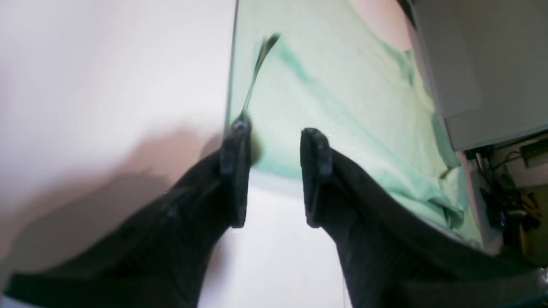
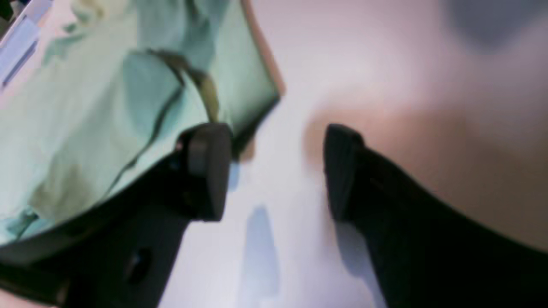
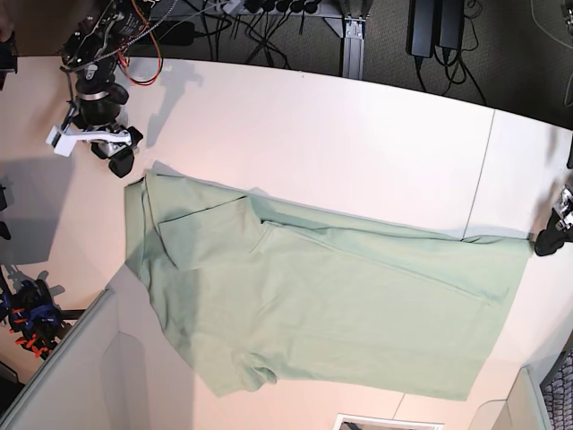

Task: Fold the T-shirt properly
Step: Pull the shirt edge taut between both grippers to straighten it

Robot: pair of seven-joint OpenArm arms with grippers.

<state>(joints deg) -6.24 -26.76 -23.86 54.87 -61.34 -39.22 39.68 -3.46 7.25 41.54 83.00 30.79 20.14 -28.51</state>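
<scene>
Lying flat, unmarked T-shirt (image 3: 331,305)

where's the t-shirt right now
In the base view the T-shirt lies spread across the table, between the right hand and left hand.

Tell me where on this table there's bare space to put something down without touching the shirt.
The widest bare patch is the table strip between the T-shirt and the far edge by the cables. A narrower strip runs along the near edge below the shirt's side. The middle is covered by cloth, and the right gripper crowds the collar corner.
</scene>
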